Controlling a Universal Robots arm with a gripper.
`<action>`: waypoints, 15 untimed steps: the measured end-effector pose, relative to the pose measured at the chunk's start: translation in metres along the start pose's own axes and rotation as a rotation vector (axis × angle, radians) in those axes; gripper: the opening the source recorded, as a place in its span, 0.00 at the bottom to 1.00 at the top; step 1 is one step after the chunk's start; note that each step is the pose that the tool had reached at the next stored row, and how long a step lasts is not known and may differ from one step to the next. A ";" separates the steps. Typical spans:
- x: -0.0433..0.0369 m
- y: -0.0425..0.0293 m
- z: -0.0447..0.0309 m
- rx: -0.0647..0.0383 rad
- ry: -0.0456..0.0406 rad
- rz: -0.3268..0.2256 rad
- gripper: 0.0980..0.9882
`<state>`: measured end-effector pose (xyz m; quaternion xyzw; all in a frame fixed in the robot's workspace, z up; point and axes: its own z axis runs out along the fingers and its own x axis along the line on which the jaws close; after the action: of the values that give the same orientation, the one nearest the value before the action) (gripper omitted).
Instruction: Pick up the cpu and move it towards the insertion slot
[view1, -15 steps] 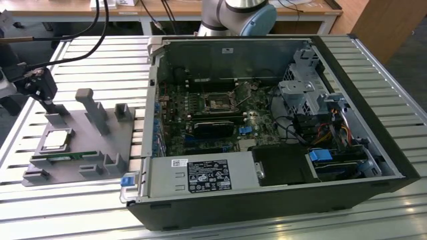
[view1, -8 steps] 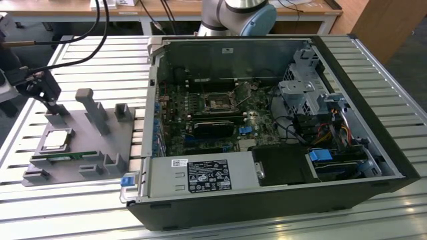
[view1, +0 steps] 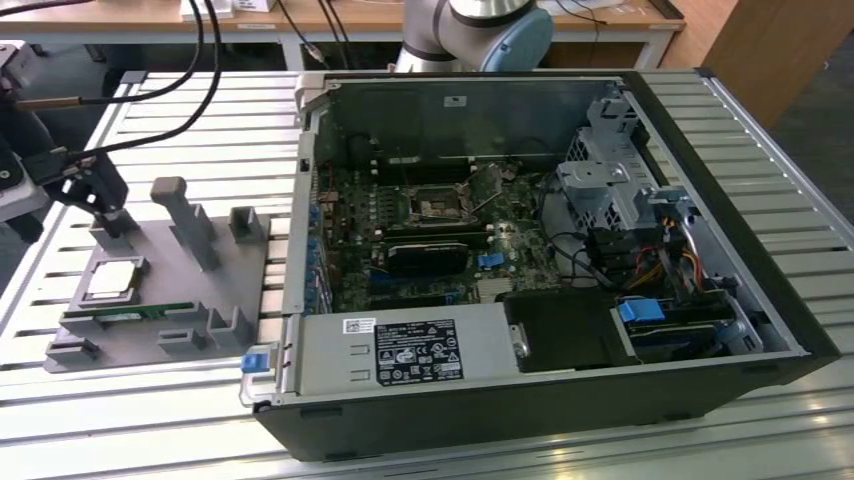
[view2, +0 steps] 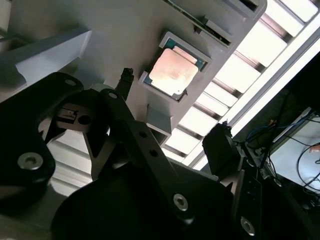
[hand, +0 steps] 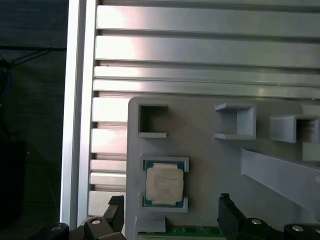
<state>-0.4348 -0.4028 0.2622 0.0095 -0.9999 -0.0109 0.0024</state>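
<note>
Hangs over the grey fixture plate (hand: 210, 165) with the gripper (hand: 170, 206) spread wide. Grips nothing and touches nothing. Shows, in both wrist views, 2 dark fingers (hand: 116, 207) flanking the cpu (hand: 164, 184), with bare grey plate on each side of it, so roughly midway between them and apart from both.

Looks like a small flat square chip: pale silvery metal top with rounded corners, faint grey print across it, a thin green rim peeking out round the edge. Catches a warm pinkish glare in the second wrist view. Sits flat in its own shallow nest on the plate, hemmed by 2 raised grey lips (hand: 165, 161), 1 on the side nearest the fingertips and 1 on the side farthest from them. Lies just beside a long thin green memory stick (hand: 190, 232), parked on the plate closer in between the fingers.

Rests, plate and all, on a slatted aluminium table (hand: 200, 50). In the exterior view, sits near the fingers at the exterior view's left, well apart from the insertion slot (view1: 441, 205): a square silver frame with a dark centre on the motherboard (view1: 400, 250) inside the open computer case (view1: 747, 200), toward the exterior view's right of the fingers.
</note>
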 end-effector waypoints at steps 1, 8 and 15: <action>0.0001 -0.0001 0.0005 -0.005 0.0005 0.000 0.83; 0.0003 -0.0034 0.0068 -0.033 -0.0002 0.000 0.83; 0.0006 -0.0065 0.0171 -0.042 -0.0005 0.000 0.83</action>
<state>-0.4353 -0.4089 0.2449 0.0095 -0.9994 -0.0319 0.0024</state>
